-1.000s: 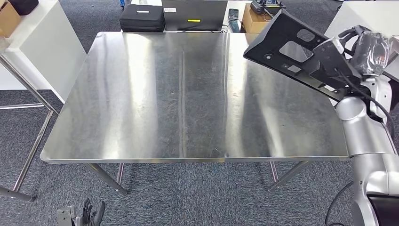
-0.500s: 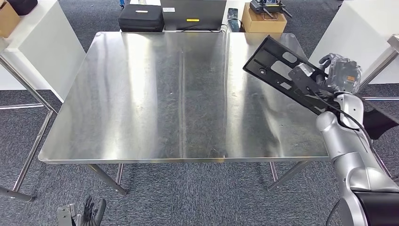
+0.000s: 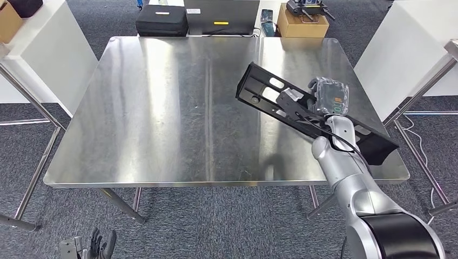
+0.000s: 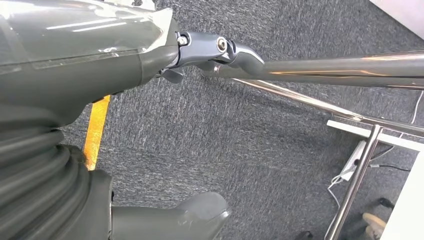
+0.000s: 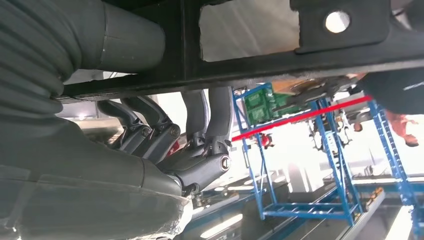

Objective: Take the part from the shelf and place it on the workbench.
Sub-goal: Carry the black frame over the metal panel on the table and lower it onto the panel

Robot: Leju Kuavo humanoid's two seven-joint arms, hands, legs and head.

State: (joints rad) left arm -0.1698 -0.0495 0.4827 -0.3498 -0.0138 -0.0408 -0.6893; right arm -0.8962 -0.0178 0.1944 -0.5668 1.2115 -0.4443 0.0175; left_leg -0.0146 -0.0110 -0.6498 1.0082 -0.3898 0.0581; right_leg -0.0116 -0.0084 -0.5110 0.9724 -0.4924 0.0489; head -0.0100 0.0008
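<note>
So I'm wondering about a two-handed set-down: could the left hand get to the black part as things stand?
Probably not. The left hand hangs low beside the workbench's near left corner, below its top, while the right hand holds the black part over the right side, well apart.

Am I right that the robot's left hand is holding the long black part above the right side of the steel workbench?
Not quite: the right hand holds the black part above the workbench, as the head view shows. The left hand hangs low by the floor, holding nothing.
</note>
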